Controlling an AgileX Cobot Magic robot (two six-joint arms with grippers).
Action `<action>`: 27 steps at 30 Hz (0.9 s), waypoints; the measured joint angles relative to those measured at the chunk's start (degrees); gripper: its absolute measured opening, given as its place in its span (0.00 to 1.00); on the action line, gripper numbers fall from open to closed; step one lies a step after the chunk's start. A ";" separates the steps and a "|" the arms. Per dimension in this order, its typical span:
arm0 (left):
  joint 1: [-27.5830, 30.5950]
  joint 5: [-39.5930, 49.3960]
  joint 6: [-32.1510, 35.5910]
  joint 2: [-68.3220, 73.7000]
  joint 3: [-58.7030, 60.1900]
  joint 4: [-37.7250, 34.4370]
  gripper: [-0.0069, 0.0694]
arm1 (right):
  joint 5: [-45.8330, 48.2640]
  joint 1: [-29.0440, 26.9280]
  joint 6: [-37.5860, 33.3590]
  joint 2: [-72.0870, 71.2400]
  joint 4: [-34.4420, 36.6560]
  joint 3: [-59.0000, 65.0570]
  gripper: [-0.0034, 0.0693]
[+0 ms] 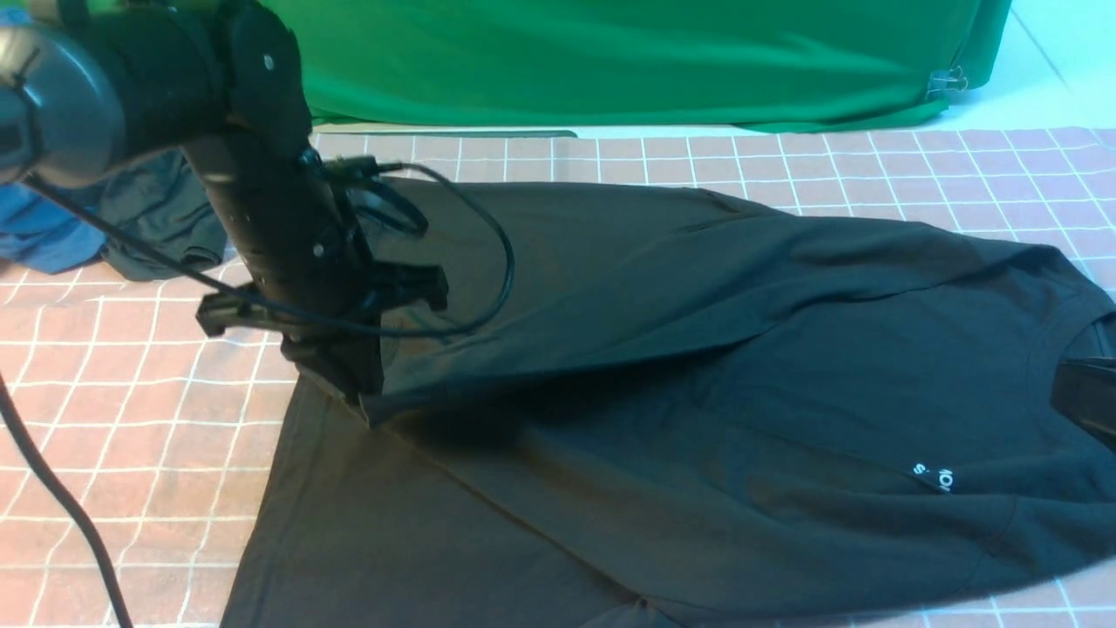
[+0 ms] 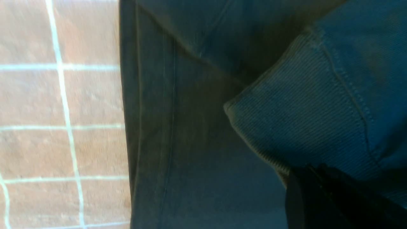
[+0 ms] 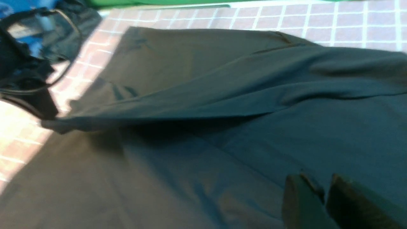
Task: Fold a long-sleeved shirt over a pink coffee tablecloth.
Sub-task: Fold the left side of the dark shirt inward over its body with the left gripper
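Note:
The long-sleeved shirt (image 1: 697, 410) lies spread on the pink coffee tablecloth (image 1: 131, 419), black, with part of its white chest print (image 1: 933, 477) showing. My left gripper (image 1: 353, 392) is shut on a ribbed sleeve cuff (image 2: 286, 121) and holds it stretched just above the shirt's body near its hem side. In the left wrist view the left gripper (image 2: 306, 173) pinches that cuff. My right gripper (image 1: 1085, 392) is at the far right by the collar. Seen from the right wrist, my right gripper (image 3: 318, 179) hovers over flat fabric (image 3: 222, 152), fingers partly open, holding nothing.
A bright green cloth (image 1: 610, 52) hangs across the back, with a binder clip (image 1: 946, 83) at its right corner. A blue garment (image 1: 35, 227) and a smaller dark grey-green garment (image 1: 157, 218) lie bunched at the back left. The left arm's cable (image 1: 61, 506) crosses the cloth.

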 joint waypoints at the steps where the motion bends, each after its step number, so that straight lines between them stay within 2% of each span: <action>1: -0.02 0.00 -0.07 0.00 -0.01 0.11 0.13 | 0.34 0.00 0.58 0.00 -0.74 -0.05 0.27; 5: -0.07 0.00 -1.00 0.00 0.07 1.48 0.13 | 6.05 0.00 4.62 0.00 -6.38 -1.61 0.27; 14: -0.07 0.00 -1.07 0.00 0.07 1.88 0.14 | 14.93 0.00 5.46 0.00 -9.07 -6.34 0.27; 18: -0.07 0.00 -1.07 0.00 0.07 2.80 0.25 | 16.45 0.00 5.46 0.13 -9.14 -7.20 0.27; 23: -0.07 0.00 -1.57 0.05 0.11 8.23 0.51 | 18.58 0.00 5.40 1.17 -9.20 -7.39 0.27; 27: -0.07 0.00 -2.77 -0.90 0.11 10.40 0.60 | 20.08 0.00 5.40 2.80 -9.27 -8.12 0.28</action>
